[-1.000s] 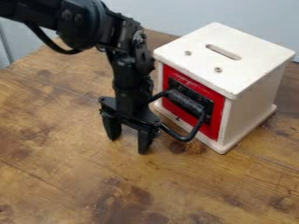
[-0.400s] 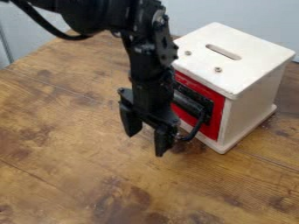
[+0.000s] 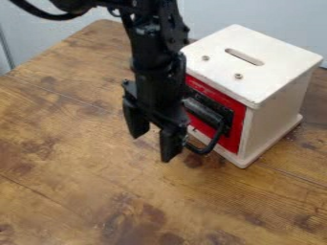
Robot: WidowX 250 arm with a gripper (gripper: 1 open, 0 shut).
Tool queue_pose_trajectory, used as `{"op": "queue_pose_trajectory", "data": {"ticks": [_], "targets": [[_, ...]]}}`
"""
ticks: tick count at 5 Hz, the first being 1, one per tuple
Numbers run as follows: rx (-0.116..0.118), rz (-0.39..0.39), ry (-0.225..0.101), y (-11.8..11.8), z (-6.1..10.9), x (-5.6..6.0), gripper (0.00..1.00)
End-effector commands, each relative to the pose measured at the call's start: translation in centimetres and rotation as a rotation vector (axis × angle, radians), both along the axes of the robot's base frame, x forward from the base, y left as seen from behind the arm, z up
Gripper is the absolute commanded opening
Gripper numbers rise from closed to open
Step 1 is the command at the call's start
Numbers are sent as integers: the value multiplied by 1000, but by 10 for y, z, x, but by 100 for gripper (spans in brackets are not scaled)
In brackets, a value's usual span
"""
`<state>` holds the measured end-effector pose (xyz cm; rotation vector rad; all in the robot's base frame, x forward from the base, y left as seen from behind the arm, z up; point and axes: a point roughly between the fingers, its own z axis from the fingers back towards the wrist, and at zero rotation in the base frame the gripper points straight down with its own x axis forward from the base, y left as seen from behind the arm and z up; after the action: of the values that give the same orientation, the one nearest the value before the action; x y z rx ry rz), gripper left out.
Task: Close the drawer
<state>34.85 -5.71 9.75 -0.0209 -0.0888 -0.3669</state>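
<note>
The drawer point(image 3: 211, 100) shows as a red front with a black plate point(image 3: 208, 114) in the left face of a pale wooden box point(image 3: 255, 77). It sits flush with the box. Its black loop handle point(image 3: 205, 145) reaches out toward the front left, low over the table. My gripper point(image 3: 151, 144) hangs straight down from the black arm point(image 3: 153, 48), right in front of the drawer's plate, and hides the handle's left part. Its two fingers stand apart, open, with nothing between them. Whether a finger touches the handle I cannot tell.
The box stands at the right on a worn wooden table point(image 3: 76, 191). A grey wall point(image 3: 19, 38) lies behind the table's far left edge. The box top has a long slot point(image 3: 243, 57) and two small holes.
The gripper swung from left of the handle toward the drawer's front and twisted a little, then edged back left and up. The drawer sits about where it was.
</note>
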Motion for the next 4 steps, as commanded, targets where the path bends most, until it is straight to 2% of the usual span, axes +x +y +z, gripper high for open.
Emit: {"op": "queue_pose_trajectory", "data": {"ticks": [1, 2, 3, 4], "targets": [[-5, 5, -85, 14, 29, -2, 100], [-6, -13, -92, 17, 26, -16, 100], [-14, -37, -76, 22, 22, -26, 100], [-6, -27, -81, 27, 14, -25, 100]]}}
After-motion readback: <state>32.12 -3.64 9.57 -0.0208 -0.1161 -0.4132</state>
